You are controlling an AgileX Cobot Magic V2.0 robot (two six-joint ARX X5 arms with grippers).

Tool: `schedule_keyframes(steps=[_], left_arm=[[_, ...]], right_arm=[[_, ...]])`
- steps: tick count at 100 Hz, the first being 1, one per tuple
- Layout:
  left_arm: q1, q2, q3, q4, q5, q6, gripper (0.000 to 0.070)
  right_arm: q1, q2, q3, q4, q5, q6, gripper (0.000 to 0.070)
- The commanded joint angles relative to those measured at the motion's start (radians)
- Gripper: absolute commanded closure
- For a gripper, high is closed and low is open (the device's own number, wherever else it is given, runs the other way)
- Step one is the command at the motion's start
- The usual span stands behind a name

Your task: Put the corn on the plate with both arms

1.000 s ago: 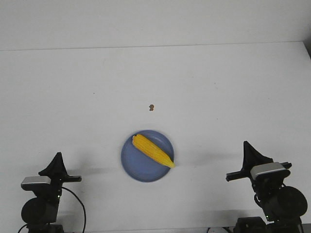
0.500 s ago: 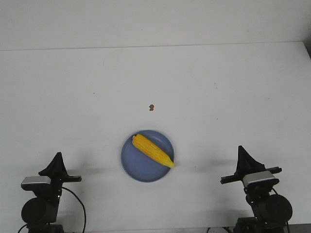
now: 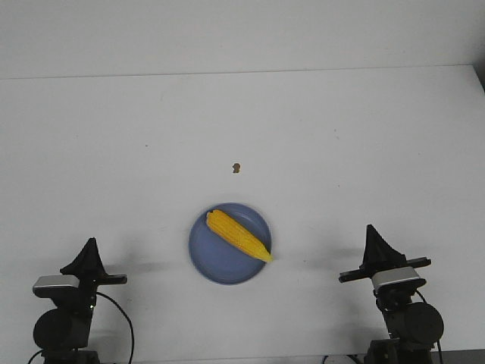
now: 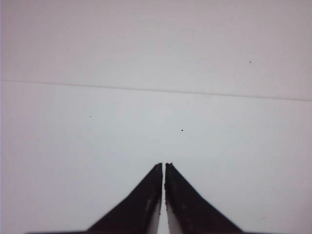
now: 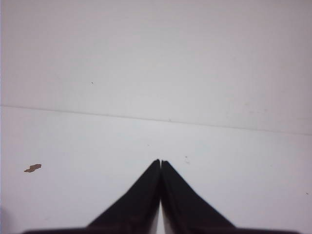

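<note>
A: Moved since earlier frame: right gripper (image 3: 372, 232), drawn back and inward near the table (image 3: 318, 129) edge. Left gripper (image 3: 90, 245): unchanged.

B: Corn (image 3: 238, 235)?

A: Lying diagonally on the plate (image 3: 216, 265), tip at the rim.

B: Risk?

A: Likely small; a knock to the table could roll it off that rim.

B: Fingers?

A: Both pairs closed to a sliver, holding nothing, touching nothing.

Brightness: the white table (image 3: 318, 136) is evenly and brightly lit in all three views.
Shadows: soft grey ones are cast beside the plate (image 3: 216, 265) and both arms.
Glare: no hard highlights are seen.
Focus: the front view is sharp; the wrist views are softer, with fingertips (image 4: 155, 176) slightly blurred.
</note>
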Motion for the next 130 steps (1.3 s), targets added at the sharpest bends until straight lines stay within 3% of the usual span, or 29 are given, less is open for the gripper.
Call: schedule_keyframes(steps=[1, 13, 130], left_arm=[[0.002, -0.002, -0.02, 0.013, 0.002, -0.003, 0.0687], [0.002, -0.002, -0.02, 0.013, 0.002, -0.003, 0.0688], [0.002, -0.002, -0.02, 0.013, 0.002, -0.003, 0.0687]], right_arm=[[0.0, -0.002, -0.013, 0.031, 0.003, 0.007, 0.0697], [0.0, -0.002, -0.044, 0.075, 0.004, 0.007, 0.0697], [0.0, -0.002, -0.045, 0.072, 0.003, 0.006, 0.0697]])
